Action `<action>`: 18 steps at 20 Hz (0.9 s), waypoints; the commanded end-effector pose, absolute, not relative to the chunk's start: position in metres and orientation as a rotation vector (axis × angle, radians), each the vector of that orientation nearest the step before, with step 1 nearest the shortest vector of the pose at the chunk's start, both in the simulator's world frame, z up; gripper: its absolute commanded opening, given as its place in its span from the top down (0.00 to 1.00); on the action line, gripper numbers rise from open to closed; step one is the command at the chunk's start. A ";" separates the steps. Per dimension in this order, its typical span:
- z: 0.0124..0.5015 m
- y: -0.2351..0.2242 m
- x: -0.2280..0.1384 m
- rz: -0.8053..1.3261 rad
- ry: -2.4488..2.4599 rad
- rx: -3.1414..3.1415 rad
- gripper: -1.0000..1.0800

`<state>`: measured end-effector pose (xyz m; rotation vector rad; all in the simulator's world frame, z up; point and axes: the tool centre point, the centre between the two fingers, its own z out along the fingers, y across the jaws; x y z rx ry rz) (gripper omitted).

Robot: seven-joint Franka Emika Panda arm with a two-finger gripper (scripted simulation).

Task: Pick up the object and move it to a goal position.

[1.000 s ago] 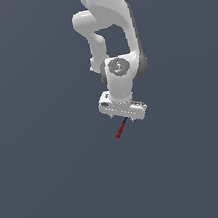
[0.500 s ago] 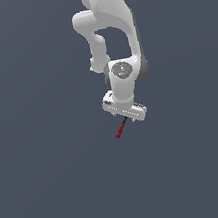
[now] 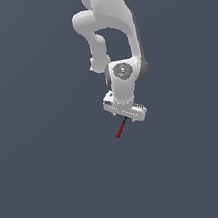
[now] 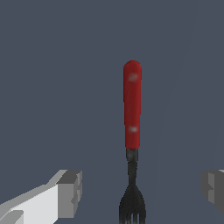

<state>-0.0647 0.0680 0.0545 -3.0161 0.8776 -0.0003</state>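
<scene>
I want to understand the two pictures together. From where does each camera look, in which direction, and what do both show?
Exterior view: sits off the arm, looks across the plain grey scene at the white arm, the gripper and the thin red stick under it.
Wrist view: sits on the wrist, looks along the gripper at a fork with a red handle and black tines; two fingertips stand apart at each side.
Shared: the fork is the stick; both show the gripper.

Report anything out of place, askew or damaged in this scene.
Nothing stands out. The fork, with a red handle and black tines, lies intact and whole on the plain grey surface. The gripper hangs open with one finger on either side of the tines, not touching them.
</scene>
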 end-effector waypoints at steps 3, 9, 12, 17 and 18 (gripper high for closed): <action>0.042 0.068 -0.065 0.000 0.880 -3.016 0.04; 0.015 0.068 -0.066 0.000 0.883 -3.015 0.04; 0.008 0.068 -0.066 0.000 0.884 -3.015 0.04; 0.006 0.068 -0.066 0.000 0.884 -3.015 1.00; 0.006 0.068 -0.066 0.000 0.884 -3.015 1.00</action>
